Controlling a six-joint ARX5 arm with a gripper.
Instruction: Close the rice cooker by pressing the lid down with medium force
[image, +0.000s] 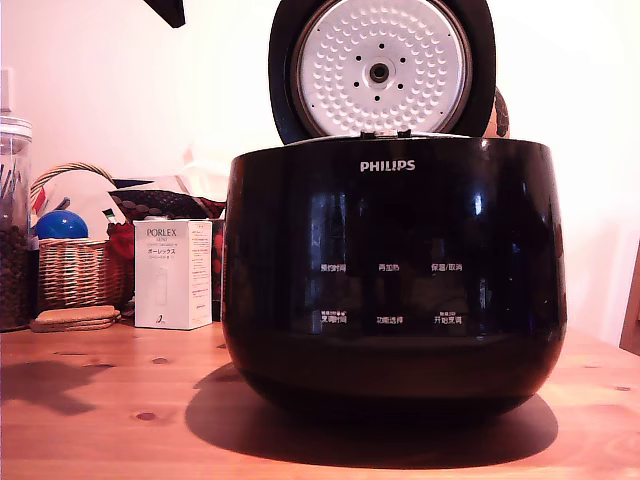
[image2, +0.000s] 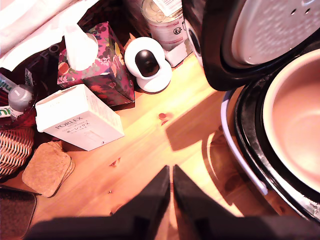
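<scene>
We see a white box (image: 172, 274), a basket (image: 72, 270) and a tissue box (image2: 97, 62) on the table (image: 120, 400) beside the rice cooker (image: 393, 270). Its lid (image: 380, 68) stands upright, inner plate facing us. Our pincer (image2: 171, 187) hangs closed, empty, above bare wood.

The round glossy black lid (image: 382, 70) is cut off by the exterior view's top edge. The small white button labels (image: 390, 293) are in Chinese.
</scene>
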